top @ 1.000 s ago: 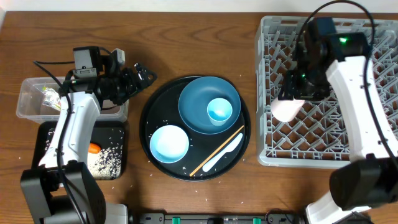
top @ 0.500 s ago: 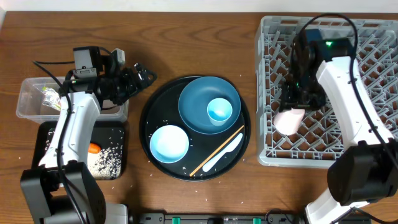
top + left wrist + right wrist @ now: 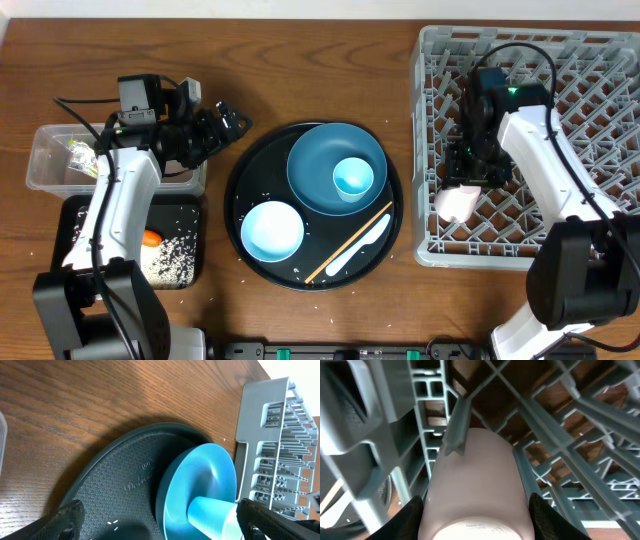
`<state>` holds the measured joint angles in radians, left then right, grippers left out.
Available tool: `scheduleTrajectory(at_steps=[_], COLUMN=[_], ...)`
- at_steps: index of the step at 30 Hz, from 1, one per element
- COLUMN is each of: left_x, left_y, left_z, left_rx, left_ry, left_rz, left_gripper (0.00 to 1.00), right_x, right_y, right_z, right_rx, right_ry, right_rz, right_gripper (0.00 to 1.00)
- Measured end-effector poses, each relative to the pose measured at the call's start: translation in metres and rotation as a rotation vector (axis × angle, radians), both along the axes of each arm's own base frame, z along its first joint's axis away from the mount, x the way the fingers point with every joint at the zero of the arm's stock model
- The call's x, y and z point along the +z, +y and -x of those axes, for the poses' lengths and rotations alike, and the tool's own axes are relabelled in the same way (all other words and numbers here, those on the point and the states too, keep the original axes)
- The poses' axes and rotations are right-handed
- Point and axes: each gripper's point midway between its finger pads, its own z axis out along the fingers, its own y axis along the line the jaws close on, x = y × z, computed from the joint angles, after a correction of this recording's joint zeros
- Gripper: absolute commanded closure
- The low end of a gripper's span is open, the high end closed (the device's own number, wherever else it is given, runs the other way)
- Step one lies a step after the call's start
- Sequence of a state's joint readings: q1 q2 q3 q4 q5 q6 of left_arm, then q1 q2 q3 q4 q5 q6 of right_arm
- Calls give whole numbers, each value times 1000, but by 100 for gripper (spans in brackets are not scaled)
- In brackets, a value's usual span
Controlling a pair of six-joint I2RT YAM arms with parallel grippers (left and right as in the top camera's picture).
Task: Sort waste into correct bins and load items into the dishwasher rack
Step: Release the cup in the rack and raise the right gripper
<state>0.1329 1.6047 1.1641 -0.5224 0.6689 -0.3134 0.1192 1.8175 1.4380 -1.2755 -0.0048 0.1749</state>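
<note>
1. Dishwasher rack: grey lattice crate at the right end of the wooden table, the largest item present.
2. Round black tray: table centre. It carries the dark-blue plate with the light blue cup upright on it, the bowl, the white spoon and the chopstick. The spoon and chopstick lie side by side on a diagonal.
3. Bins, left end: clear tub, with the flat black tray in front of it holding rice grains and the carrot.
4. Pink cup: inside the rack, against its left wall.
   - The right gripper is clamped on the cup, one finger on each flank.
   - The long axis is tilted, with the base turned toward the wrist camera and the mouth toward the lattice.
   - Contact between the cup and the rack floor cannot be confirmed.
5. Left gripper: jaws fully apart and holding nothing, over bare table between the tub and the round tray.

View differences:
- Right wrist view: shows the base of the cup and rack ribs crossing close above it.
- Left wrist view: shows the round tray's embossed floor, the plate at a slant and the rack's side wall.
</note>
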Motion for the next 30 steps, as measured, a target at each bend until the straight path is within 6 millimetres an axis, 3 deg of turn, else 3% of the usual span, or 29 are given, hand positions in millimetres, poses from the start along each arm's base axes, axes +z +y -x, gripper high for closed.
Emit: scheduleTrajectory(at_steps=[3,6,8,11,12,15,18,26,30], left_x=[0,0,0,0,0,0,0,0,0], left_y=[0,0,0,0,0,0,0,0,0], left_z=[0,0,0,0,0,0,0,0,0], left_rx=[0,0,0,0,0,0,0,0,0], left_ry=[0,0,0,0,0,0,0,0,0], left_rz=[0,0,0,0,0,0,0,0,0], left_gripper=[2,2,2,2,2,2,2,2,2], right_x=[-1,4,14,35,40,56,63,35,36], right_y=[0,0,0,1,2,3,4,9,20], right_z=[3,5,4,-2,-4,-5,-3,3,5], right_rx=[4,5,9,17,15,19,24,37,67], right_ry=[13,22,20,-12,-26,-69,-87,-56,-53], right_rz=[-1,0,-1,-9,-12,-25,-33,-66,-131], right_gripper=[62,54,49,32,30,36,51,44,44])
